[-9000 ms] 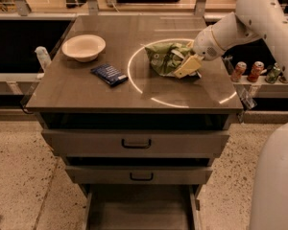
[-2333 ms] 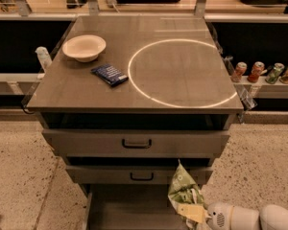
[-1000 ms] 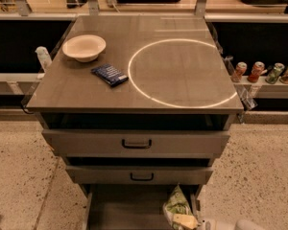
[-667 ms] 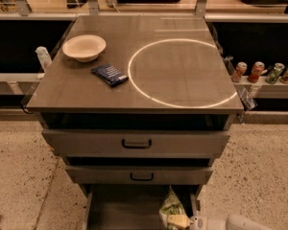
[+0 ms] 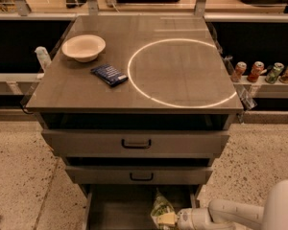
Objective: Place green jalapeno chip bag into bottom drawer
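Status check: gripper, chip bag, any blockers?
Gripper low, at right side of open bottom drawer. Chip bag upright inside drawer, at gripper tip. No blockers seen in drawer.

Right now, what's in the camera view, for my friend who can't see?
The robot's gripper, low on the right, is at a green chip bag in the open bottom drawer. On the cabinet top sit a bowl and a small blue packet.
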